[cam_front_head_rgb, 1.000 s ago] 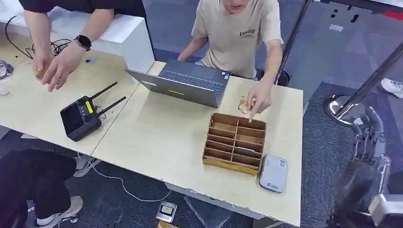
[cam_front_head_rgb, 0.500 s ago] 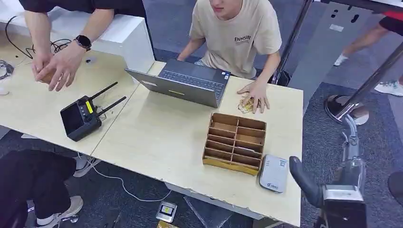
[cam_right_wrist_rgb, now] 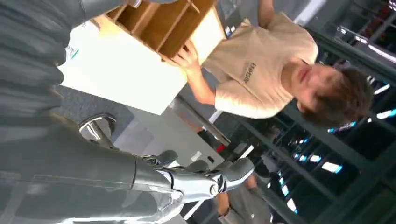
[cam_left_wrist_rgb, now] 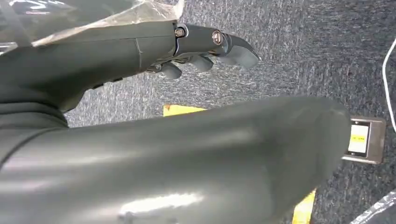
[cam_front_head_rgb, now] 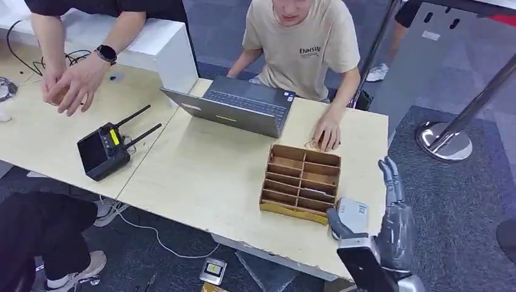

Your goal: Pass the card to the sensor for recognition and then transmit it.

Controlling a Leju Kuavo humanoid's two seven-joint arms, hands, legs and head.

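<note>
The right robot hand (cam_front_head_rgb: 389,228) is showing grey metallic fingers (cam_front_head_rgb: 388,176), a thick grey thumb (cam_front_head_rgb: 336,222) and a dark flat wrist block below it. Close up, its fingers (cam_right_wrist_rgb: 205,179) are gleaming silver with a round screw at a dark-tipped joint. The left robot hand (cam_left_wrist_rgb: 205,46) is showing dark grey shells, two bright screws and rounded grey fingertips (cam_left_wrist_rgb: 243,56), beside its smooth grey thumb.

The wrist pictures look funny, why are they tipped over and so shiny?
Right wrist view: turned on its side, so the person lies sideways; bright ceiling lights behind. Left wrist view: the left hand sits so close it looms huge, with pale glare streaks on its cover.
</note>
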